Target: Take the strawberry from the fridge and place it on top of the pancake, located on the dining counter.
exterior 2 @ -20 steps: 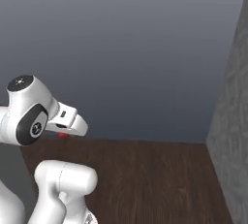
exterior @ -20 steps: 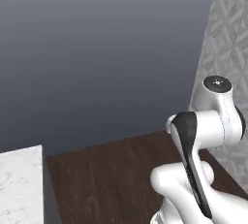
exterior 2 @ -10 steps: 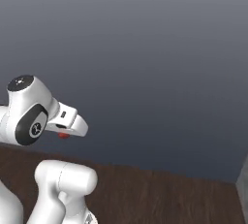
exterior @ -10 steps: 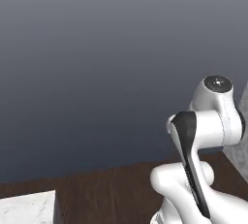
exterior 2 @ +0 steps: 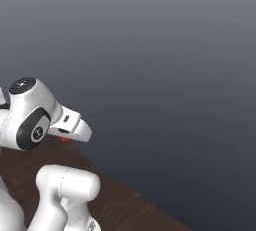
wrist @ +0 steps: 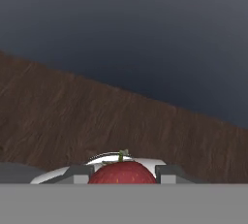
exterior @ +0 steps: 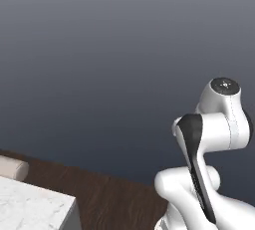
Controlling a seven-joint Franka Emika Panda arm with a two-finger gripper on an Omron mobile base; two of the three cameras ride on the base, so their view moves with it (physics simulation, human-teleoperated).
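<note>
The strawberry [wrist: 123, 172], red with a small green stem, sits between my gripper's [wrist: 123, 175] two fingertips [wrist: 79, 172] at the bottom of the hand view, and the gripper is shut on it. From the right base view a speck of the red strawberry [exterior 2: 65, 139] peeks out under the folded white hand. A corner of the white marble-veined dining counter [exterior: 31, 208] lies at the lower left of the left base view. The fridge and the pancake are out of view.
A dark grey wall [exterior: 109, 59] spans the background, with dark wood floor [wrist: 97, 121] below it. A beige stool [exterior: 11, 168] edge sits beside the counter corner. The arm is folded close over the base.
The whole picture has slid sideways as the base turns: the patterned wall has left both base views and the counter corner has shifted. The arm keeps its folded pose, still holding the strawberry.
</note>
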